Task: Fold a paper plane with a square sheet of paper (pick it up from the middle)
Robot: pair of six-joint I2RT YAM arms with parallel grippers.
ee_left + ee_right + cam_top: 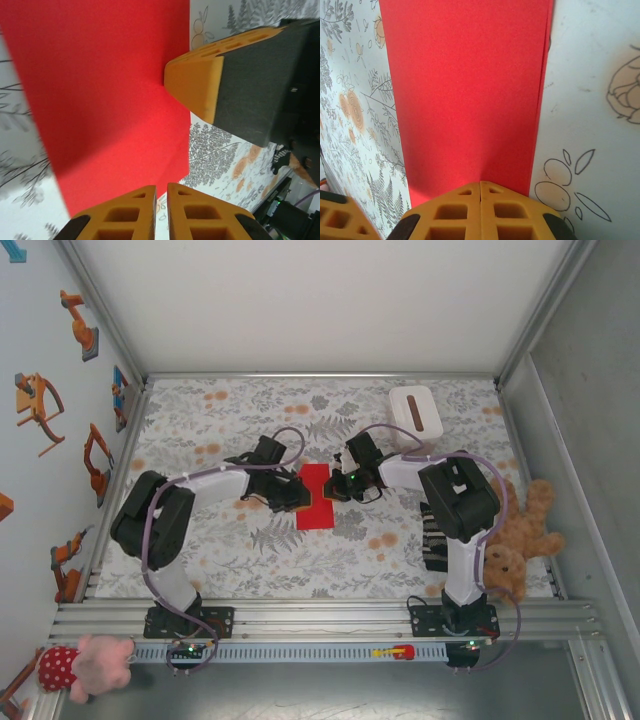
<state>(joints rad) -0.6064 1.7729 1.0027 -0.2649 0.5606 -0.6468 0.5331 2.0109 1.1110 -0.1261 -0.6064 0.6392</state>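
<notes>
The square sheet of paper [316,502] lies folded into a narrow bright red rectangle in the middle of the floral table cover. My left gripper [296,492] is at its left side. In the left wrist view the paper [110,100] fills the upper left, and my left gripper [161,189] has its jaws almost together at the paper's edge, with nothing in the thin slit. My right gripper [338,487] is at the paper's right side. In the right wrist view it [480,184] is shut, its tips resting on the red paper [465,95], whose two layers show along one edge.
A white box [416,412] with a dark slot stands at the back right. A brown teddy bear [520,535] lies by the right wall next to a dark striped object [437,540]. A pink plush toy [85,662] sits below the front rail at the left.
</notes>
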